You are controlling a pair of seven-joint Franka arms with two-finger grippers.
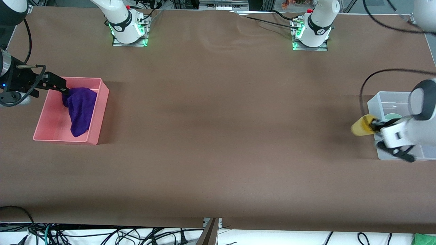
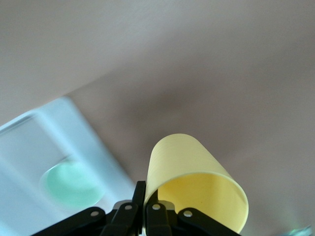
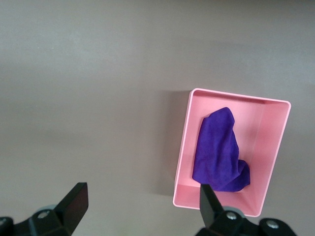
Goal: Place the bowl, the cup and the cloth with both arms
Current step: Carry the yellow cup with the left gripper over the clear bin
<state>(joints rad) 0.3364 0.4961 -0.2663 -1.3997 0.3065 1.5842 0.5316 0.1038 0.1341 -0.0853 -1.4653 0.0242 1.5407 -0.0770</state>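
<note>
The yellow cup (image 1: pixel 361 126) is held on its side in the air, just beside the clear bin (image 1: pixel 388 97), on the side toward the right arm's end. My left gripper (image 1: pixel 374 124) is shut on the cup's rim wall (image 2: pixel 197 177), one finger inside and one outside (image 2: pixel 146 191). The pale green bowl (image 1: pixel 392 116) sits inside the clear bin (image 2: pixel 29 147) and also shows in the left wrist view (image 2: pixel 71 184). The purple cloth (image 1: pixel 80 109) lies crumpled in the pink bin (image 1: pixel 102 102). My right gripper (image 1: pixel 63 89) is open and empty over that bin's farther end. The right wrist view shows the cloth (image 3: pixel 219 152) in the bin (image 3: pixel 183 152) past the spread gripper (image 3: pixel 141 192).
The brown table (image 1: pixel 218 136) stretches between the two bins. The arm bases (image 1: pixel 129 30) stand along its farther edge. A black cable (image 1: pixel 364 85) loops over the clear bin. Loose cables (image 1: pixel 102 234) hang below the table's near edge.
</note>
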